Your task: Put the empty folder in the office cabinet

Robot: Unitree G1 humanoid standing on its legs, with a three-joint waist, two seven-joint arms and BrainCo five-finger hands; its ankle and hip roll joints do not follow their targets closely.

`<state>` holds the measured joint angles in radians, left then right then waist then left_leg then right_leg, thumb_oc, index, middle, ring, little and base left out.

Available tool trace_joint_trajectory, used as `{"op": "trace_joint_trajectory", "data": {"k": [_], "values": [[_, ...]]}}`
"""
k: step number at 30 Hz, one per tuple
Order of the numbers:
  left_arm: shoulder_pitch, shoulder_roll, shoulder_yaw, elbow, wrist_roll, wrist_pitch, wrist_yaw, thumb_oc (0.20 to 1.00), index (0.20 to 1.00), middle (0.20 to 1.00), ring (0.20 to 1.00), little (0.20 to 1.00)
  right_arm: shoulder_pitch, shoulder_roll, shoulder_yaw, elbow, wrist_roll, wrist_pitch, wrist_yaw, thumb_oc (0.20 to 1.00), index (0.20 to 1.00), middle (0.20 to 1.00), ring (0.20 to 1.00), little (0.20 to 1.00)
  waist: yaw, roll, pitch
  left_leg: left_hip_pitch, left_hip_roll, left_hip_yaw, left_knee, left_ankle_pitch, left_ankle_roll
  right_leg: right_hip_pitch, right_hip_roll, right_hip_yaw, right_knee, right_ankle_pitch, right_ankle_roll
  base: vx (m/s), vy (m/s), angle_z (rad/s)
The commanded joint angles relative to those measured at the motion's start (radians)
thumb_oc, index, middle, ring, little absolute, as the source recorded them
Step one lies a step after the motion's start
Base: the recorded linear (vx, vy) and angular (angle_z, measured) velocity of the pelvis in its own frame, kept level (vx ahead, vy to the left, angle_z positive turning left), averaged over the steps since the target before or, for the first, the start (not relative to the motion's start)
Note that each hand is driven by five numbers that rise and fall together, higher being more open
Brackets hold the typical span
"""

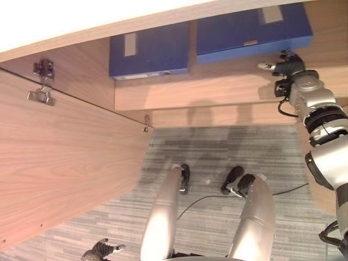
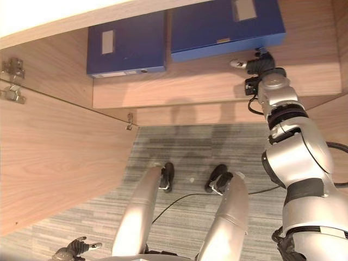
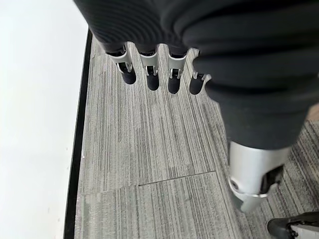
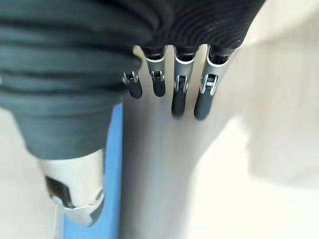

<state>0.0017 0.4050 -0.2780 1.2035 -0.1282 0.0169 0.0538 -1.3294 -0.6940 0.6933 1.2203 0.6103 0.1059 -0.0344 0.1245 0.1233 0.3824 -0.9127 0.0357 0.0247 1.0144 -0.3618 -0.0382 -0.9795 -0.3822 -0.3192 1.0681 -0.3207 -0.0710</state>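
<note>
Left hand point(image 1: 100, 250) is hanging low over the carpet point(image 1: 217, 157), nearest the camera, well apart from the cabinet shelf. In its wrist view the fingers point(image 3: 149, 74) are pointing straight down at the grey carpet tiles, relaxed and spread, holding nothing; a white wall panel point(image 3: 35, 114) with a dark edge strip is running alongside.

Cabinet door point(image 1: 65, 163) is standing open on the left side, its hinges point(image 1: 42, 81) showing near its upper edge.

Farther in, the shelf point(image 1: 217, 87) is carrying two blue folders lying flat, side by side. Left folder point(image 1: 149, 54) is sitting toward the shelf's left end, close to the side wall, with a pale label on its face. Right folder point(image 1: 253, 30) is lying beside it, deeper and toward the shelf's right half, its near edge facing the front lip.

Right hand point(image 1: 283, 65) is reaching up onto the shelf, just beside the right folder's near right corner. Whether it is touching the folder cannot be told from the head views. In its wrist view the fingers point(image 4: 179, 94) are hanging straight and slightly apart over the pale wood, clasping nothing; the thumb is standing off to one side, and a strip of blue folder is showing next to it.

Which folder is the empty one cannot be told.
</note>
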Motion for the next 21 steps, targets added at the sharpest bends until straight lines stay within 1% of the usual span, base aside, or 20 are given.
{"op": "trace_joint_trajectory", "data": {"k": [1, 4, 5, 6, 8, 9, 10, 14, 15, 18, 19, 21], "values": [[0.012, 0.094, -0.024, 0.057, 0.048, 0.014, -0.016, 1.000, 1.000, 1.000, 1.000, 1.000, -0.039, 0.004, 0.019, -0.020, -0.103, 0.011, 0.061, 1.000, 1.000, 1.000, 1.000, 1.000, 0.029, -0.024, -0.003, 0.038, 0.054, 0.026, -0.132, 0.056, -0.011, 0.104, 0.001, 0.139, -0.084, -0.050, 0.119, 0.01, -0.006, -0.15], [-0.024, 0.116, -0.029, 0.049, 0.063, 0.013, -0.031, 1.000, 1.000, 1.000, 1.000, 1.000, -0.050, 0.001, 0.102, -0.048, -0.228, 0.018, 0.116, 1.000, 1.000, 1.000, 1.000, 1.000, 0.023, -0.025, -0.007, 0.062, 0.057, 0.029, -0.142, 0.055, -0.013, 0.128, 0.003, 0.141, -0.105, -0.042, 0.120, 0.01, -0.003, -0.15], [-0.024, 0.116, -0.029, 0.048, 0.063, 0.013, -0.031, 1.000, 1.000, 1.000, 1.000, 1.000, -0.051, 0.001, 0.102, -0.048, -0.228, 0.018, 0.116, 1.000, 1.000, 1.000, 1.000, 1.000, 0.023, -0.024, -0.007, 0.063, 0.057, 0.029, -0.143, 0.055, -0.013, 0.129, 0.003, 0.141, -0.105, -0.042, 0.120, 0.01, -0.001, -0.13], [-0.033, 0.126, -0.032, 0.040, 0.073, 0.012, -0.039, 1.000, 1.000, 1.000, 1.000, 1.000, -0.050, -0.009, 0.153, -0.076, -0.305, 0.017, 0.151, 1.000, 1.000, 1.000, 1.000, 1.000, 0.019, -0.025, -0.009, 0.079, 0.058, 0.032, -0.155, 0.056, -0.014, 0.140, 0.002, 0.142, -0.116, -0.037, 0.122, 0.01, -0.001, -0.15], [-0.033, 0.131, -0.032, 0.031, 0.083, 0.011, -0.049, 1.000, 1.000, 1.000, 1.000, 1.000, -0.039, -0.024, 0.200, -0.097, -0.377, 0.017, 0.184, 1.000, 1.000, 1.000, 1.000, 1.000, 0.017, -0.024, -0.011, 0.095, 0.058, 0.035, -0.174, 0.061, -0.015, 0.152, 0.001, 0.141, -0.128, -0.031, 0.125, 0.01, 0.001, -0.12], [-0.033, 0.131, -0.032, 0.031, 0.083, 0.011, -0.049, 1.000, 1.000, 1.000, 1.000, 1.000, -0.039, -0.024, 0.201, -0.097, -0.377, 0.017, 0.185, 1.000, 1.000, 1.000, 1.000, 1.000, 0.017, -0.023, -0.010, 0.096, 0.058, 0.035, -0.175, 0.062, -0.015, 0.153, 0.002, 0.140, -0.129, -0.031, 0.125, 0.02, -0.002, -0.09], [-0.032, 0.137, -0.029, 0.027, 0.094, 0.008, -0.057, 1.000, 1.000, 1.000, 1.000, 1.000, -0.037, -0.040, 0.246, -0.122, -0.448, 0.015, 0.218, 1.000, 1.000, 1.000, 1.000, 1.000, 0.016, -0.025, -0.011, 0.115, 0.058, 0.038, -0.198, 0.068, -0.016, 0.168, 0.005, 0.139, -0.148, -0.022, 0.130, 0.01, -0.003, -0.08], [-0.038, 0.153, -0.028, 0.027, 0.116, 0.004, -0.068, 1.000, 1.000, 1.000, 1.000, 1.000, -0.017, -0.062, 0.283, -0.150, -0.497, 0.004, 0.256, 1.000, 1.000, 1.000, 1.000, 1.000, 0.015, -0.024, -0.014, 0.143, 0.057, 0.039, -0.230, 0.078, -0.018, 0.194, 0.008, 0.132, -0.180, -0.006, 0.138, 0.01, -0.010, -0.05], [-0.044, 0.169, -0.024, 0.021, 0.134, 0.001, -0.074, 1.000, 1.000, 1.000, 1.000, 1.000, 0.006, -0.084, 0.300, -0.190, -0.513, 0.004, 0.292, 1.000, 1.000, 1.000, 1.000, 1.000, 0.014, -0.024, -0.016, 0.159, 0.056, 0.040, -0.251, 0.087, -0.020, 0.209, 0.009, 0.127, -0.200, 0.004, 0.144, 0.01, -0.022, -0.04], [-0.055, 0.184, -0.024, 0.006, 0.146, -0.003, -0.085, 1.000, 1.000, 1.000, 1.000, 1.000, 0.031, -0.115, 0.348, -0.236, -0.555, 0.001, 0.350, 1.000, 1.000, 1.000, 1.000, 1.000, 0.011, -0.022, -0.016, 0.192, 0.053, 0.043, -0.300, 0.107, -0.026, 0.243, 0.011, 0.122, -0.244, 0.024, 0.152, 0.00, 0.000, 0.00], [-0.065, 0.184, -0.029, -0.003, 0.146, -0.008, -0.091, 1.000, 1.000, 1.000, 1.000, 1.000, 0.034, -0.121, 0.379, -0.223, -0.614, -0.003, 0.380, 1.000, 1.000, 1.000, 1.000, 1.000, 0.010, -0.021, -0.015, 0.226, 0.049, 0.046, -0.346, 0.127, -0.033, 0.286, 0.017, 0.112, -0.300, 0.046, 0.158, -0.01, -0.036, -0.02], [-0.077, 0.177, -0.036, -0.003, 0.145, -0.013, -0.092, 1.000, 1.000, 1.000, 1.000, 1.000, 0.036, -0.109, 0.395, -0.177, -0.685, -0.009, 0.389, 1.000, 1.000, 1.000, 1.000, 1.000, 0.014, -0.020, -0.015, 0.258, 0.043, 0.047, -0.399, 0.151, -0.038, 0.323, 0.021, 0.100, -0.351, 0.070, 0.165, -0.02, -0.027, -0.05]]}}
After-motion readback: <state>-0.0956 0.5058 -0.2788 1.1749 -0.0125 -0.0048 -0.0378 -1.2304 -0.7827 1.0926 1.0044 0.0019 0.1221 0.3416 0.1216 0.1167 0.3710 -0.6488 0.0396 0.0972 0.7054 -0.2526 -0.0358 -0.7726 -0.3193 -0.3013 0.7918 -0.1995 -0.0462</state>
